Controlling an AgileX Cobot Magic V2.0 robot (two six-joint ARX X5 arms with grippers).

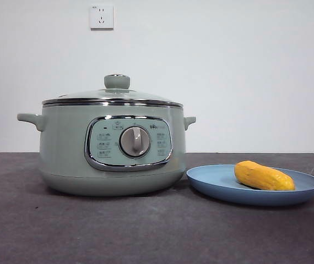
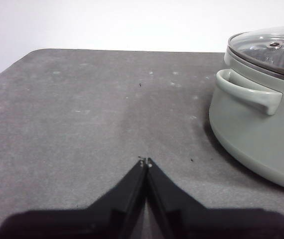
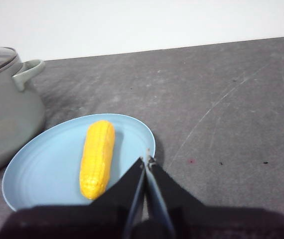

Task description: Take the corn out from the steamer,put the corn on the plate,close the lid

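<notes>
In the front view we see the steamer (image 1: 113, 148) standing on the dark surface (image 1: 146, 231), with the lid (image 1: 113, 98) seated on its rim and the pale green knob (image 1: 117, 81) on top. Just beside it lies the plate (image 1: 212, 181), its edge very near the steamer's base, and the corn (image 1: 264, 176) rests on the plate. This view shows the control panel (image 1: 128, 143) with the silver dial (image 1: 135, 141) and a wall socket (image 1: 101, 17) above — but no arm at all.

The wrist views give what the front view does not. In the left wrist view the left end effector (image 2: 145, 162) has its two jaws pressed together, holding nothing, above bare surface near the steamer's side handle (image 2: 251, 92); here we look down through the glass of the lid onto small metal fittings (image 2: 281, 48). In the right wrist view the right end effector (image 3: 147, 159) is also closed and empty, its tips over the plate's rim, beside the corn but apart from it. Only this view shows the rows of kernels on the corn — in the front view it looks smooth.
</notes>
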